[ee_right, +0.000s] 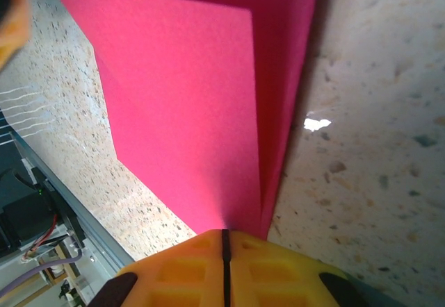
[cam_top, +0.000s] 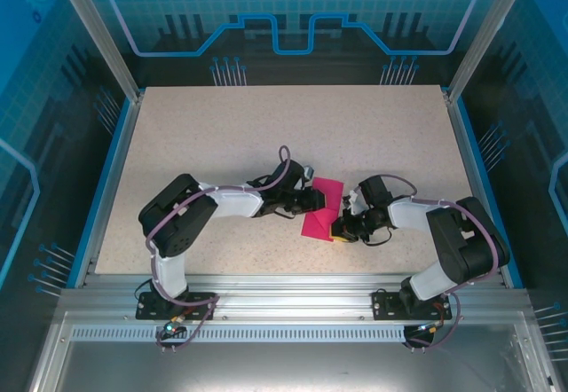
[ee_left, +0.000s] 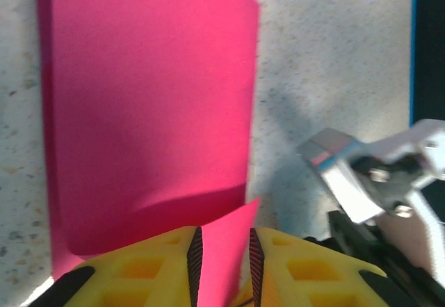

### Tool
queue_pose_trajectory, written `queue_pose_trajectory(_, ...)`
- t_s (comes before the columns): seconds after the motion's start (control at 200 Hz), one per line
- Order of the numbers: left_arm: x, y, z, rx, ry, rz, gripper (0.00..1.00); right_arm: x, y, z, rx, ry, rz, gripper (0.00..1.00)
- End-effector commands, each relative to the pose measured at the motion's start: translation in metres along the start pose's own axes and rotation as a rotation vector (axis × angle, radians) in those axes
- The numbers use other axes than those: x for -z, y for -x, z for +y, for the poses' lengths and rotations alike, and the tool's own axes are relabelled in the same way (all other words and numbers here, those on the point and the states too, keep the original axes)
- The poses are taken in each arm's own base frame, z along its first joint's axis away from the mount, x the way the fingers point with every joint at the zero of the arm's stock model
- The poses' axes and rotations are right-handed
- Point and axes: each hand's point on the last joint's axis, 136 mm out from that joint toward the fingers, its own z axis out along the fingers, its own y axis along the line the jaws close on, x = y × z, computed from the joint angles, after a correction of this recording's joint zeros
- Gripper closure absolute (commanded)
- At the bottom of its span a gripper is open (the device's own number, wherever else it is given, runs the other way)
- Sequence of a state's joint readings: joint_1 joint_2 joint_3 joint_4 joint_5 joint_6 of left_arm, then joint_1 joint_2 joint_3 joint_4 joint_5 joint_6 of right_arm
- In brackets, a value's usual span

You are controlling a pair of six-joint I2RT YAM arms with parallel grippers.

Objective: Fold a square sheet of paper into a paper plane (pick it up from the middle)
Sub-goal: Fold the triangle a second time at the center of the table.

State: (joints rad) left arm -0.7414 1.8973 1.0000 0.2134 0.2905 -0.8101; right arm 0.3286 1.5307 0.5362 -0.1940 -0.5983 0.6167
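Magenta-pink square paper sheet [cam_top: 321, 207] part-folded. Right gripper [ee_right: 224, 237] jaws clenched on crease, five o'clock; left gripper [ee_left: 224, 246] jaws parted around flap, seemingly loose. Align edges before pressing.

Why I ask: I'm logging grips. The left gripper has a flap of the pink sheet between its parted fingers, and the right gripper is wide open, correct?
The right gripper is not wide open: the right wrist view shows it shut on the folded edge of the pink sheet. The left gripper does have a flap between its parted fingers.
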Motion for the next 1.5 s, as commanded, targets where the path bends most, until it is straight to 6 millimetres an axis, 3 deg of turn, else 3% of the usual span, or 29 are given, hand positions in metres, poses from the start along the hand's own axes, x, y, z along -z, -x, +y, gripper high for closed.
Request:
queue_pose_trajectory(0.0, -0.008, -0.009, 0.013, 0.012, 0.03, 0.045, 0.72, 0.001, -0.008, -0.019, -0.014, -0.112, 0.011, 0.91)
queue_pose_trajectory(0.16, -0.015, -0.013, 0.023, 0.021, 0.049, 0.058, 0.72, 0.005, -0.005, -0.007, 0.008, -0.086, 0.001, 0.9)
queue_pose_trajectory(0.35, -0.018, -0.016, 0.032, 0.026, 0.074, 0.068, 0.73, 0.013, -0.004, 0.028, 0.114, -0.066, -0.028, 0.87)
queue_pose_trajectory(0.45, -0.018, -0.017, 0.033, 0.026, 0.078, 0.069, 0.73, 0.015, 0.004, 0.034, 0.121, -0.083, -0.055, 0.86)
queue_pose_trajectory(0.775, -0.02, -0.017, 0.032, 0.031, 0.074, 0.072, 0.73, -0.006, 0.027, 0.049, 0.097, -0.046, -0.039, 0.87)
queue_pose_trajectory(0.91, -0.021, -0.018, 0.033, 0.034, 0.072, 0.075, 0.73, -0.014, 0.032, 0.04, 0.087, -0.082, -0.028, 0.87)
queue_pose_trajectory(1.11, -0.022, -0.019, 0.036, 0.04, 0.08, 0.079, 0.73, -0.029, 0.022, 0.008, 0.027, -0.126, 0.032, 0.87)
queue_pose_trajectory(1.495, -0.025, -0.026, 0.06, 0.061, 0.174, 0.099, 0.77, -0.013, -0.008, -0.006, -0.01, -0.07, 0.049, 0.84)
